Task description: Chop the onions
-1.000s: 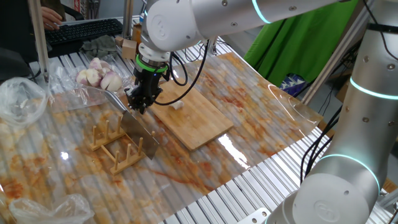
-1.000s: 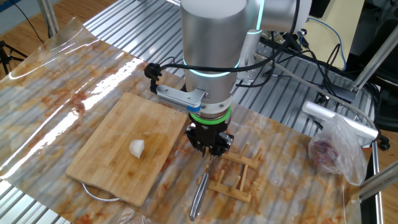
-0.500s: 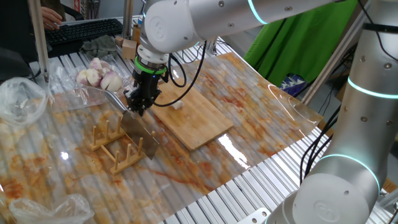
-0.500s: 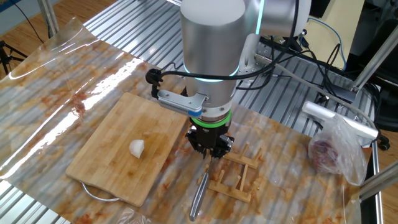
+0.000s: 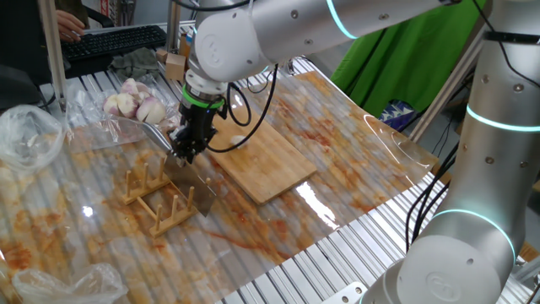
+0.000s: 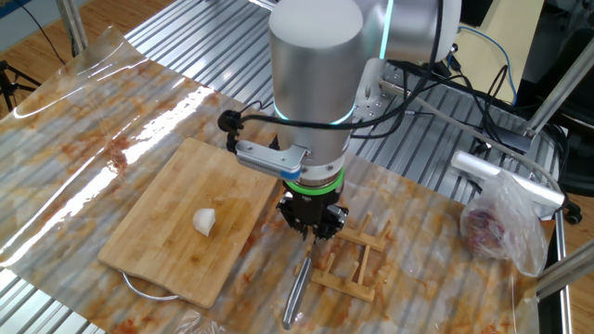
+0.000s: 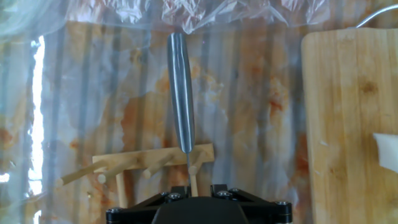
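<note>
Claw (image 6: pixel 314 234) over knife (image 7: pixel 181 93) in rack (image 6: pixel 348 260); grip unclear; no writing legible.

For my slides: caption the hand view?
Gripper above a knife in a wooden rack, cutting board alongside.

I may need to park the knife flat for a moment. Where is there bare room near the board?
Most of the cutting board is free; only one onion piece lies on it. The stained sheet beyond the board is bare too. It is crowded beside the board, where the knife sits in the wooden rack under the gripper, and by the bagged bulbs.
</note>
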